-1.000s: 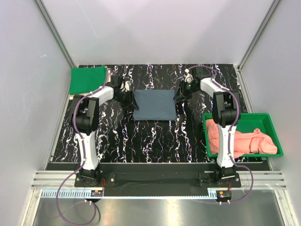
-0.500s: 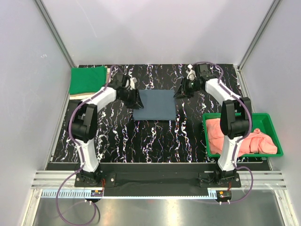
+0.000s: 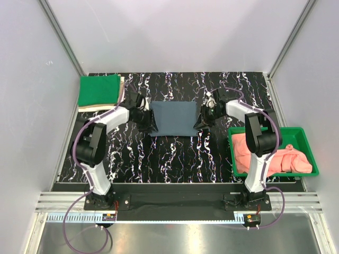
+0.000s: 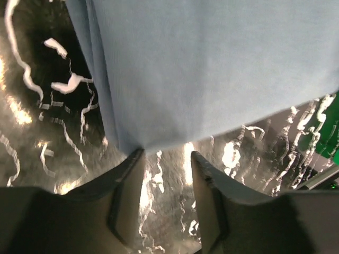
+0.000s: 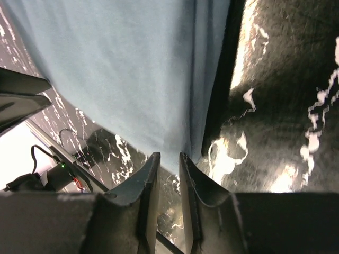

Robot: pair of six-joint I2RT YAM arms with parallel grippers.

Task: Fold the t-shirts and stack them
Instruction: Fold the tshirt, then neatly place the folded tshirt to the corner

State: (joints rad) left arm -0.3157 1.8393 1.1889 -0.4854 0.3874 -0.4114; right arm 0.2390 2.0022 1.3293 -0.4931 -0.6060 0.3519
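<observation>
A folded blue-grey t-shirt point(image 3: 174, 118) lies flat in the middle of the table. My left gripper point(image 3: 150, 124) is at the shirt's near left corner. In the left wrist view point(image 4: 165, 156) its jaws are open, with the shirt's edge point(image 4: 212, 69) just beyond the fingertips and only table between them. My right gripper point(image 3: 198, 123) is at the shirt's near right corner. In the right wrist view point(image 5: 168, 157) its jaws stand a narrow gap apart, with the shirt's hem point(image 5: 132, 79) reaching the fingertips. A folded green t-shirt point(image 3: 99, 90) lies at the back left on a beige one.
A green bin point(image 3: 309, 151) at the right holds crumpled pink t-shirts point(image 3: 270, 159). The black marbled table point(image 3: 175, 156) runs to white walls at the left, back and right. The right arm's base stands close to the bin's left side.
Both grippers have moved from partway along the shirt's sides toward me and now sit low at its near corners. The shirt has not moved.
</observation>
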